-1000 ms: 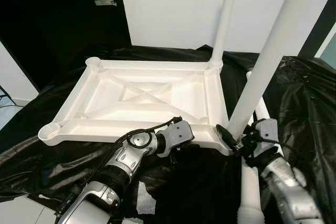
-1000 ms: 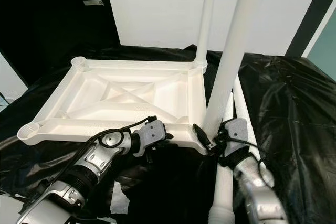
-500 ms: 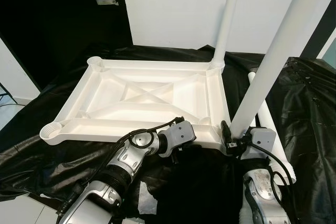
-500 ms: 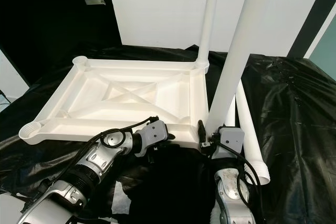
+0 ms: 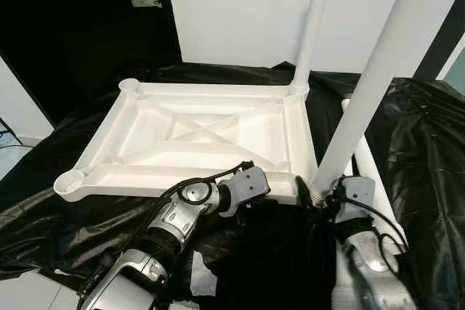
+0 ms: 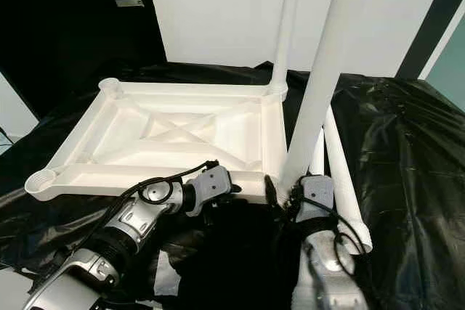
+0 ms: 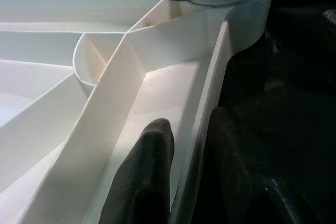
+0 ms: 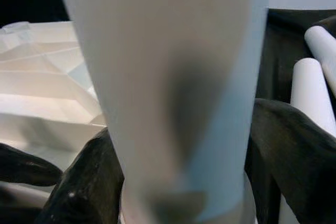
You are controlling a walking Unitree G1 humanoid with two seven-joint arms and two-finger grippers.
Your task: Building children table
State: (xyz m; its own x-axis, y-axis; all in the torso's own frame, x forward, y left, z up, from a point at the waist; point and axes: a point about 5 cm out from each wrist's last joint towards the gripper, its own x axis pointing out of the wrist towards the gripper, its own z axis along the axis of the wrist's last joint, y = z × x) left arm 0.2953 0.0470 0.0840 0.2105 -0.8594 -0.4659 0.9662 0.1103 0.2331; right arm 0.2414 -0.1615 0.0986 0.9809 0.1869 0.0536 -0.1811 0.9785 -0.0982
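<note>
Nearest you, your left hand (image 7: pixel 184 182) is clamping the near rim of the white moulded plastic tabletop with cross-braced ribs (image 5: pixel 196 132), one black finger (image 7: pixel 144 171) lying inside the rim and the other outside it. At about 4 o'clock from the tabletop's middle, your right hand (image 8: pixel 173 166) is gripping the base of a long white plastic tube leg (image 5: pixel 363 92), black fingers (image 8: pixel 286 150) pressing on both sides. That leg is leaning away toward 1 o'clock, its foot sitting at the tabletop's near right corner socket. The tabletop is lying underside up on crinkled black plastic sheeting (image 5: pixel 429 150). Just beside your right hand, toward 3 o'clock, two more loose white tube legs (image 6: pixel 341 165) are lying on the sheeting. Farther out, at 1 o'clock, a second upright white leg (image 5: pixel 309 34) is standing in the far right corner socket. The far left round socket (image 5: pixel 128 86) and near left socket (image 5: pixel 70 181) are sitting open. Behind everything, a white wall panel (image 5: pixel 240 5) is meeting a dark door (image 5: pixel 87 19).
</note>
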